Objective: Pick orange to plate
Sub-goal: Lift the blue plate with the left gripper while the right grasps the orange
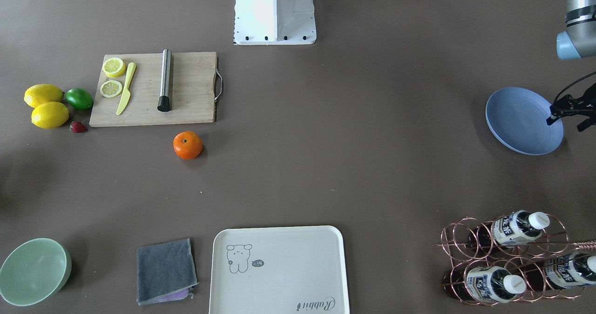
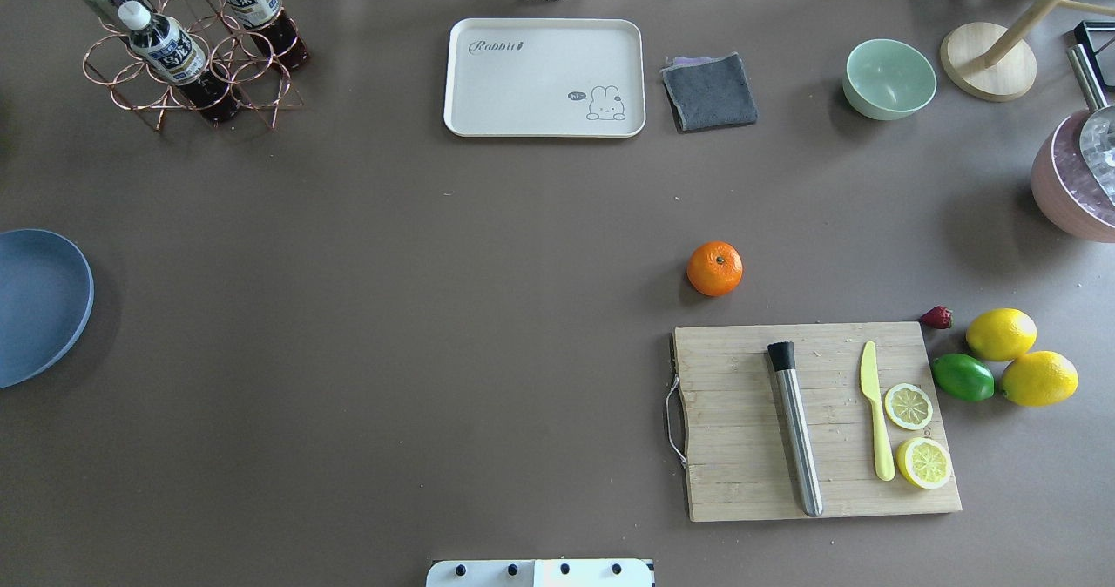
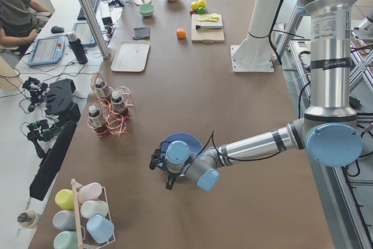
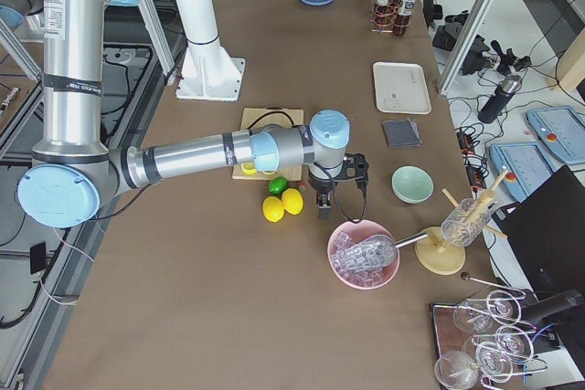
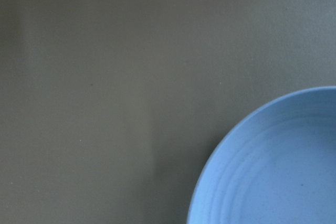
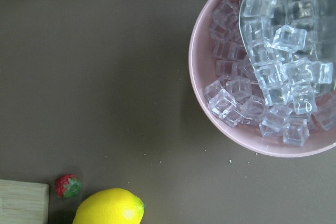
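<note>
The orange (image 2: 714, 268) sits on the bare tabletop, stem dot up, just off the far edge of the cutting board (image 2: 740, 413), approx 12 o'clock from the board's handle end in the overhead view. It's round, so no long axis; any approach angle should do. Nearer arm is the right one: right gripper (image 4: 334, 198) hangs btwn the lemons (image 2: 1000, 333) and the pink bowl (image 2: 1067, 208), w/ the orange at approx 9 o'clock from it, well apart. Its fingers are spread. The left gripper (image 1: 567, 122) hovers over the plate (image 1: 517, 118), fingers spread, holding nothing, far from the fruit. The plate lies at 9 o'clock from the orange, right across the table, nothing on it yet. The pink bowl holds ice cubes (image 6: 273, 72); mint bowl (image 2: 888, 78) shows nothing inside.
</note>
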Robot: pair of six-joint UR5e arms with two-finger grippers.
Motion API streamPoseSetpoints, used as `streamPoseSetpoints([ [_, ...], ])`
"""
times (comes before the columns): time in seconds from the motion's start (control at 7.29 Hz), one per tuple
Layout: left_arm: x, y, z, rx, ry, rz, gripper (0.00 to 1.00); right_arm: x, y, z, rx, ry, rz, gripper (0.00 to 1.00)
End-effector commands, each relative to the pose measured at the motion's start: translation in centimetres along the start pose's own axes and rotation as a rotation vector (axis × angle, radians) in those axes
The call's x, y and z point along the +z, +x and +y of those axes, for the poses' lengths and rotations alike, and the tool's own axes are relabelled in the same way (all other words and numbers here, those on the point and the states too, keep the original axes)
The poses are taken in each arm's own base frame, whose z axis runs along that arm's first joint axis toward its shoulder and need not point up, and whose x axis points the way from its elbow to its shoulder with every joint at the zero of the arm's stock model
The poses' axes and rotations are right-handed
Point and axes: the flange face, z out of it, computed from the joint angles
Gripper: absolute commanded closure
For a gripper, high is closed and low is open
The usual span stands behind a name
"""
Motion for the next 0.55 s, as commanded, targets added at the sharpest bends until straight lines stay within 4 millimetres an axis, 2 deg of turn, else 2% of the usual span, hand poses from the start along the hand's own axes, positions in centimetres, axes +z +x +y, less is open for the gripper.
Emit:
streamPoseSetpoints([
  [0.0, 0.47, -0.02, 0.31, 0.002, -0.005, -0.005, 0.48, 0.03, 0.04, 0.13, 0.001, -0.001, -0.001, 0.0],
  [0.14, 0.44, 0.04, 0.28, 0.0, -0.006, -0.002, 0.87, 0.03, 0.04, 0.13, 0.001, -0.001, -0.001, 0.0],
  [0.27, 0.37, 0.17, 0.2, 0.002, -0.005, 0.002, 1.0, 0.03, 0.01, 0.14, 0.001, -0.002, -0.004, 0.0],
  [0.41, 0.32, 0.23, 0.22, 0.001, -0.006, 0.003, 1.0, 0.02, -0.01, 0.13, 0.001, -0.001, -0.006, 0.0],
])
